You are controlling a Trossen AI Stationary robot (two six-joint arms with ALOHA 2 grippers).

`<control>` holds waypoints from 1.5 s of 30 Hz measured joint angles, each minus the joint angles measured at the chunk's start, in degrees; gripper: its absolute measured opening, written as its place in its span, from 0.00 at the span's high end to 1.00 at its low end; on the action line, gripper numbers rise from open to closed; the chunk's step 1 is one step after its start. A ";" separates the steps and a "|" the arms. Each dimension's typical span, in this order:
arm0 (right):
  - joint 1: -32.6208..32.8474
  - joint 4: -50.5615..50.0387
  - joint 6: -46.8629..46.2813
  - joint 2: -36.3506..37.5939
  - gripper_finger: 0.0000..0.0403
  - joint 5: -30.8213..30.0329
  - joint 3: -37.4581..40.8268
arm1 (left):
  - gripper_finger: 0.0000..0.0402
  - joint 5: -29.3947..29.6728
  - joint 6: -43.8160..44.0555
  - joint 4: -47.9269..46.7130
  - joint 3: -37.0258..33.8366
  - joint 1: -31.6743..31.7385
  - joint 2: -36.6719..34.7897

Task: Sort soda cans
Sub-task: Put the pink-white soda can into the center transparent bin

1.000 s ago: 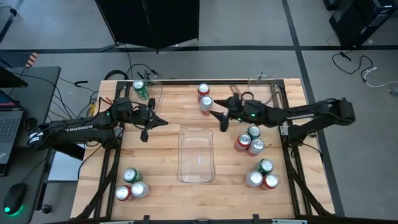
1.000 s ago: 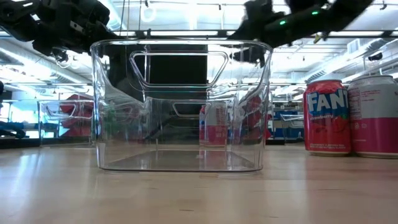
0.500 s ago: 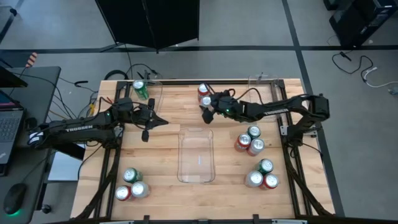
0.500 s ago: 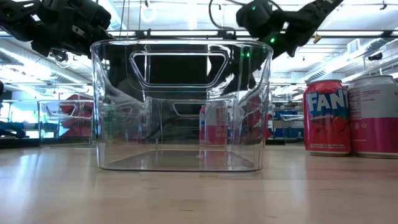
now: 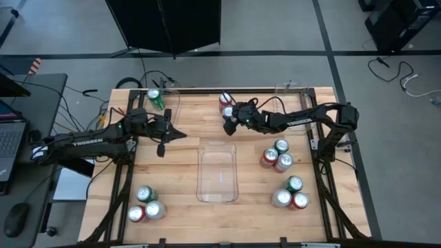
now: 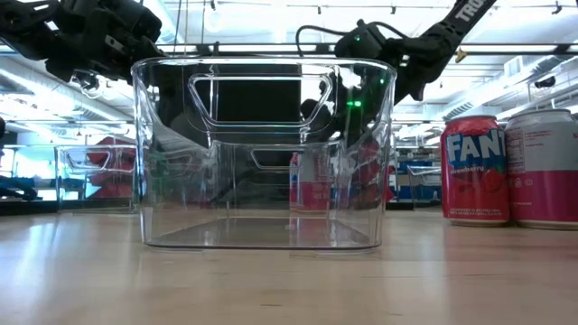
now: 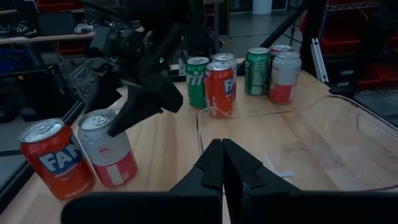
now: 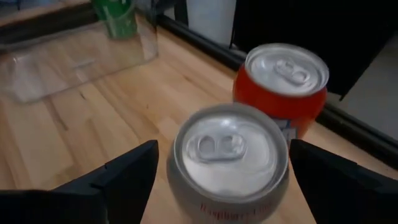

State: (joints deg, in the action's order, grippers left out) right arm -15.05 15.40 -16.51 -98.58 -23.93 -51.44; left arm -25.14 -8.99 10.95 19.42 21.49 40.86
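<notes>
- Right gripper (image 5: 228, 122) reaches to the far middle of the table (image 5: 186, 207), its fingers (image 8: 124, 174) spread wide on either side of a silver-white can (image 8: 229, 163) without touching it.
- Just past that can, touching or nearly touching it, stands a red can (image 8: 283, 84); both are upright with silver tops.
- Seen from the left wrist, the same pair stands at the table edge, the silver-white can (image 7: 107, 148) under the right arm's dark fingers and the red can (image 7: 55, 158) beside it.
- Left gripper (image 5: 164, 140) hangs over the left side of the table, its fingers (image 7: 211, 165) pressed together with nothing between them.
- Ahead of the left gripper lies an open clear bin (image 5: 218, 172) at the table's middle.
- Beyond the right gripper, toward its own arm's side, three cans cluster: one green (image 5: 281, 146), one red (image 5: 269, 158), one silver-white (image 5: 284, 162).
- Nearer the front on that side sit another three: green (image 5: 294, 184), silver-white (image 5: 280, 198), red (image 5: 300, 200).
- Behind the left gripper, a green can (image 5: 155, 98) stands in a second clear bin (image 5: 172, 96) at the far left corner.
- At the front left corner three more cans (image 5: 146, 204) stand together.
</notes>
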 joint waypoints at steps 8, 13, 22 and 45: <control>-0.15 1.95 -0.44 -1.51 0.31 1.82 -0.20 | 0.99 0.21 0.04 -0.11 0.00 -0.22 0.00; 0.63 1.45 -0.15 -0.38 0.38 2.18 -0.01 | 0.99 0.23 0.15 -0.80 0.00 -0.23 0.00; 8.08 -2.00 0.04 8.74 0.38 -0.30 0.09 | 0.99 0.28 0.13 -0.72 0.00 -0.23 0.00; 30.29 -29.50 -12.22 3.65 0.38 -14.82 -17.72 | 0.99 0.87 0.25 -1.70 0.00 -0.28 0.00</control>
State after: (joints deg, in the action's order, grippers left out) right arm 15.25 -14.09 -28.74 -94.93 -38.75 -69.16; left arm -24.27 -8.74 9.25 19.42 21.21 40.86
